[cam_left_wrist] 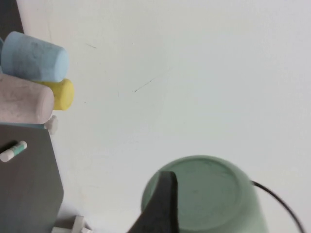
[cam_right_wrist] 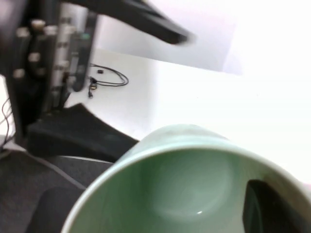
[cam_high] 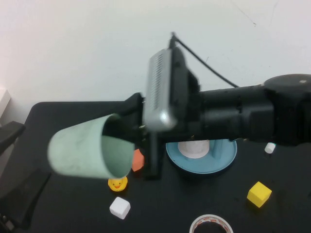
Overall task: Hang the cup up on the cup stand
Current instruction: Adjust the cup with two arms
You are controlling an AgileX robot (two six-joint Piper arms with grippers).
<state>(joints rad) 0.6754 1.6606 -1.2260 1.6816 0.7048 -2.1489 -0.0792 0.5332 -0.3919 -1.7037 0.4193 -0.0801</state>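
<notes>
The right gripper [cam_high: 138, 138] holds the cup [cam_high: 90, 148] by its rim, one finger inside, raised on its side well above the table, mouth toward the arm. The stand [cam_high: 221, 158] sits below, largely hidden under the arm. The left gripper [cam_left_wrist: 163, 204] sits against the cup's base; it is open. A thin rim pinch could slip as the cup turns, or it could miss the pegs.
</notes>
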